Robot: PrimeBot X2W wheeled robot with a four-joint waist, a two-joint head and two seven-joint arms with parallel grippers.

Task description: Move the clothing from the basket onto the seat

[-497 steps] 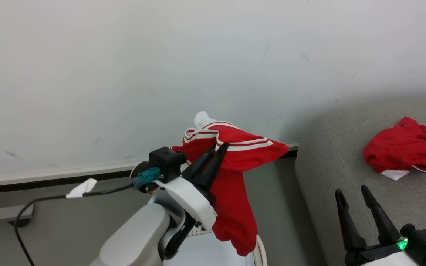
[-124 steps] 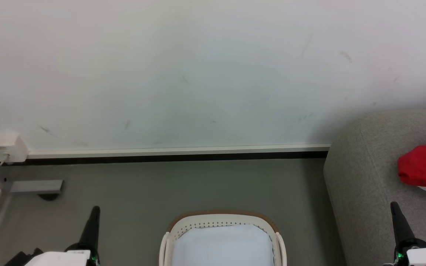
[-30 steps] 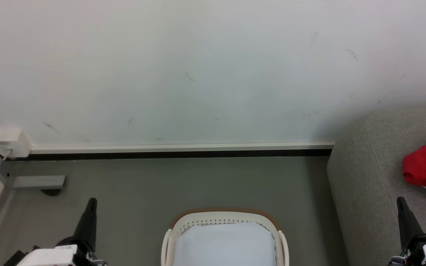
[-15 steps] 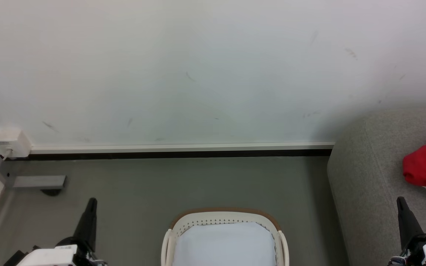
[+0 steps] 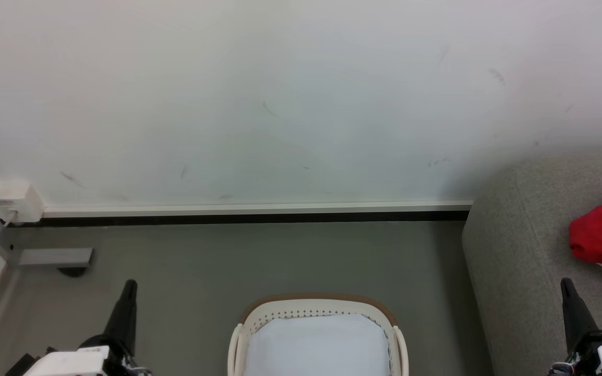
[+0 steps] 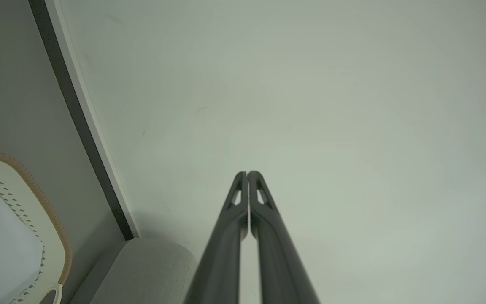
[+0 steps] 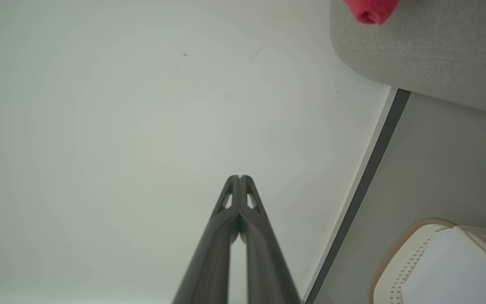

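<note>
**Both arms parked beside a basket down to its liner**

The left gripper (image 5: pixel 129 286) and the right gripper (image 5: pixel 567 284) stand on either side of the basket (image 5: pixel 315 301). Each has its two fingers pressed together and holds nothing. The clothing (image 5: pixel 600 241) lies bunched on the seat (image 5: pixel 515 261), set in from the rounded edge that faces the basket. The visible part of the basket holds a pale liner (image 5: pixel 315 342) and no red fabric; its near end is cut off from sight. The job looks finished, so the step in hand is a check. It is done well by looking over the whole basket before calling it empty, keeping both arms clear of the brown rim and leaving the liner alone.
</note>
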